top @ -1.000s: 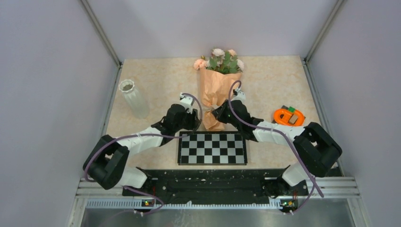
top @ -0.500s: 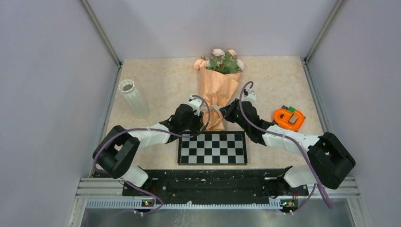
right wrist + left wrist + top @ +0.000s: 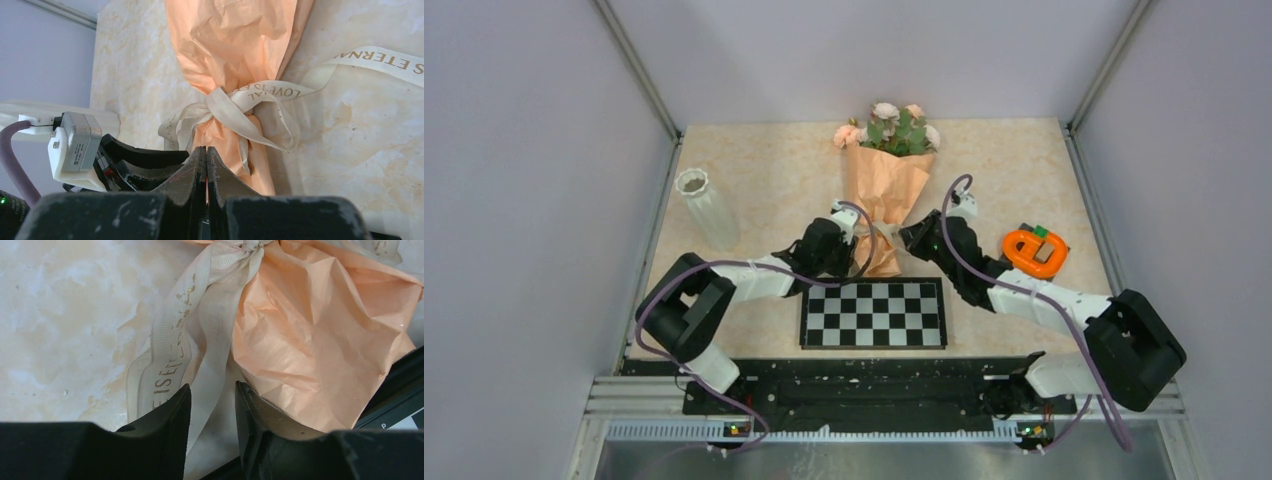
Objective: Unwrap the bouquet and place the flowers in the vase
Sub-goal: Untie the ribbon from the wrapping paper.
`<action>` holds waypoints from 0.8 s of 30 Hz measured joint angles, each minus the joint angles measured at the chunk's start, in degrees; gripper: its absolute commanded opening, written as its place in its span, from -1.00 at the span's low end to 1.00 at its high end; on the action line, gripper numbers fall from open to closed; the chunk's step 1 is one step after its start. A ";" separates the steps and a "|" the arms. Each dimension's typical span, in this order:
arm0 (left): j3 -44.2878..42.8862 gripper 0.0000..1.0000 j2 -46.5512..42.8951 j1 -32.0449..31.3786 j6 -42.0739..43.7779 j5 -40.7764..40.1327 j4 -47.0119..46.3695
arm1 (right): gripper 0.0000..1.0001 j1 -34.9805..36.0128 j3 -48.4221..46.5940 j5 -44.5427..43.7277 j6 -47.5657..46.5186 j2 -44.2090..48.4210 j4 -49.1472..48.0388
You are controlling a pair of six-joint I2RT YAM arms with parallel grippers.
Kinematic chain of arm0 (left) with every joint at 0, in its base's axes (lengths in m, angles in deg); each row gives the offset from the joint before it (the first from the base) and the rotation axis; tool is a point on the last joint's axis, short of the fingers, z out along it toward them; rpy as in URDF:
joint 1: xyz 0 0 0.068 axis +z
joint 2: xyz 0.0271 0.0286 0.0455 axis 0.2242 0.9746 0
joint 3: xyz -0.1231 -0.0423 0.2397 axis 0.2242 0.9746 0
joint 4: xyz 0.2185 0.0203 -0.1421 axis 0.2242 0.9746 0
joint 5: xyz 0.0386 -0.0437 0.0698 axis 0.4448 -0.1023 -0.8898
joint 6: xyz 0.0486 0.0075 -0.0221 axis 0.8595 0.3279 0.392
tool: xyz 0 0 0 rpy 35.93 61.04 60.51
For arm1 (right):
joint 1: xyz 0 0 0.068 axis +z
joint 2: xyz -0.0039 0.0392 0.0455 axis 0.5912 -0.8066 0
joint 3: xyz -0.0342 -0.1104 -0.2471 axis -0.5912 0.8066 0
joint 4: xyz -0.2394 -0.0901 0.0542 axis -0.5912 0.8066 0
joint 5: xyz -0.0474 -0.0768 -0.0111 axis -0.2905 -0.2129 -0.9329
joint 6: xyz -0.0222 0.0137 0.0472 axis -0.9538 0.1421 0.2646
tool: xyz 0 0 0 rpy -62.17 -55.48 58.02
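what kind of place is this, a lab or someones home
Most likely a robot lab test cell, not a home: a left arm and right arm mounted by a metal rail, a checkerboard panel on the table, and plain grey walls boxing it in.

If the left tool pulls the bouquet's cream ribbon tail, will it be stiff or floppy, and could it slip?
Probably floppy: the ribbon lies in loose curls on the table. It looks smooth, so it may slip from the left tool unless pinched firmly. The wrapping paper looks thin and crumpled, so the bouquet might drag along.
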 measured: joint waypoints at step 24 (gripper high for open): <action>-3.52 -0.92 7.39 -1.03 4.07 -3.89 -4.00 | -1.00 -1.99 1.84 -0.59 -0.04 2.47 1.01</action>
